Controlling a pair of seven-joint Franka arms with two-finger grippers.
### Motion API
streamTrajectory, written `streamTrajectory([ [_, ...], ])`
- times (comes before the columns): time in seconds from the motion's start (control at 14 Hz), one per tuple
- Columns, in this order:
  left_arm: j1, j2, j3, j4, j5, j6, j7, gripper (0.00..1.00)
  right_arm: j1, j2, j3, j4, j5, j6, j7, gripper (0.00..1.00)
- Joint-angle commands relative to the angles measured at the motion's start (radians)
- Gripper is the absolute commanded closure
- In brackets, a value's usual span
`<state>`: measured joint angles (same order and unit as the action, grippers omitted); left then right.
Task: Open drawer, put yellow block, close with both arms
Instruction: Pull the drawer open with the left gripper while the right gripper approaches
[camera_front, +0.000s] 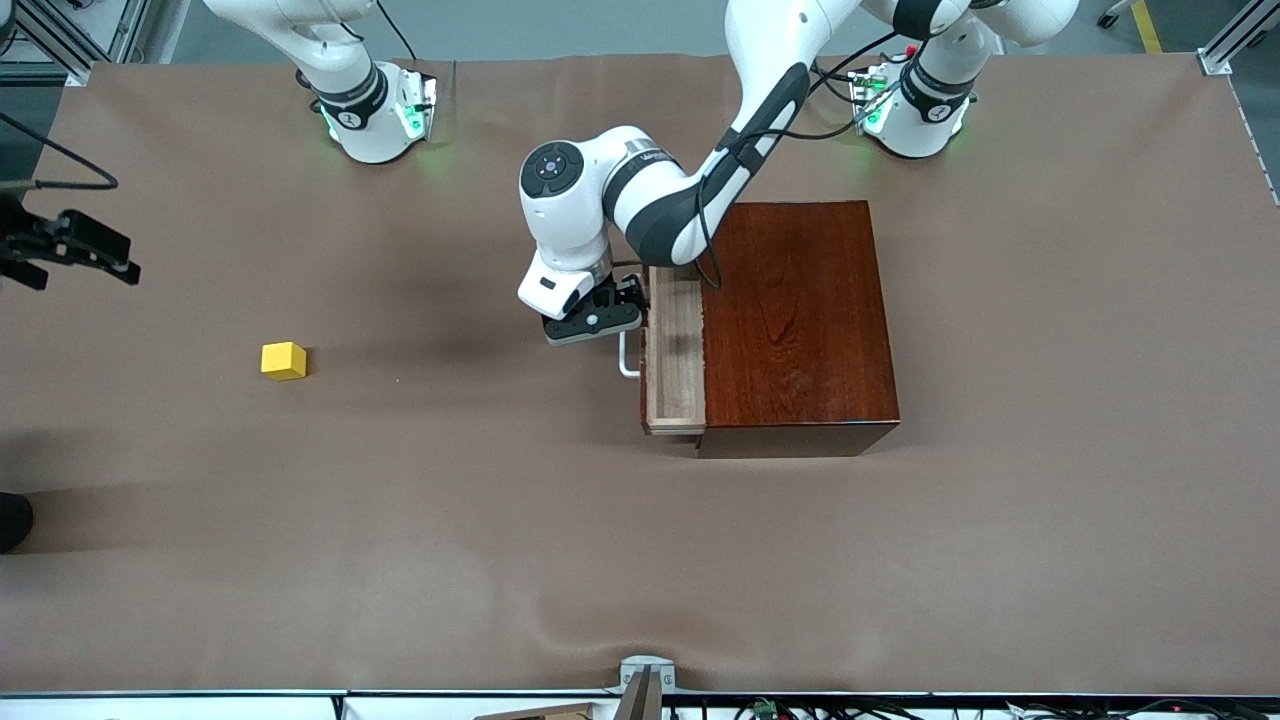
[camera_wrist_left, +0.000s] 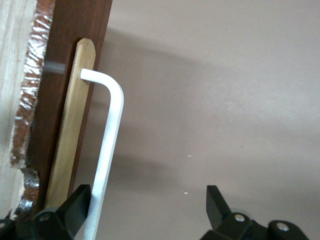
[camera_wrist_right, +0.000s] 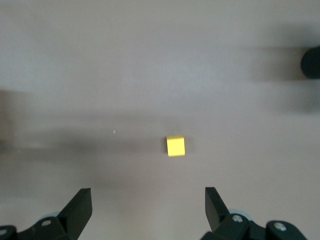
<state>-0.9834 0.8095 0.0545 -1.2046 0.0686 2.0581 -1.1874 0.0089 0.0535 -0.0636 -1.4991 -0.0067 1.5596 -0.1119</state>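
Drawer (camera_front: 676, 355) is pulled partly out; its handle (camera_wrist_left: 107, 145) sits between the left gripper's (camera_wrist_left: 148, 207) wide-open fingers, block (camera_front: 284, 361) apart under the open right gripper (camera_wrist_right: 148, 207).

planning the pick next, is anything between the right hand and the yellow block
Nothing visible: the right hand is open above bare table with the yellow block in plain sight. The left hand is over at the drawer handle.

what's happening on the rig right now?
The left claw is at the white handle of the drawer, fingers open around the bar, with the drawer pulled partly out of the wooden box. The right claw hangs open above the yellow block, which sits untouched on the table.
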Motion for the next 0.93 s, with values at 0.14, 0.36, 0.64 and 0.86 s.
streamTrajectory([
  [0.14,-0.009,0.06,-0.008,0.075,-0.029,0.06,-0.044,0.0,-0.046,0.081,0.01,0.023,-0.016,0.045,0.004,0.0],
  [0.36,-0.009,0.068,-0.008,0.085,-0.033,0.089,-0.055,0.0,-0.053,0.118,0.008,0.022,-0.016,0.06,0.004,0.0],
  [0.64,-0.011,0.091,-0.01,0.109,-0.039,0.117,-0.061,0.0,-0.063,0.172,0.01,0.02,-0.004,0.085,0.009,0.0],
  [0.86,-0.011,0.109,-0.01,0.14,-0.055,0.117,-0.081,0.0,-0.061,0.204,0.01,0.01,-0.003,0.125,0.009,0.0],
])
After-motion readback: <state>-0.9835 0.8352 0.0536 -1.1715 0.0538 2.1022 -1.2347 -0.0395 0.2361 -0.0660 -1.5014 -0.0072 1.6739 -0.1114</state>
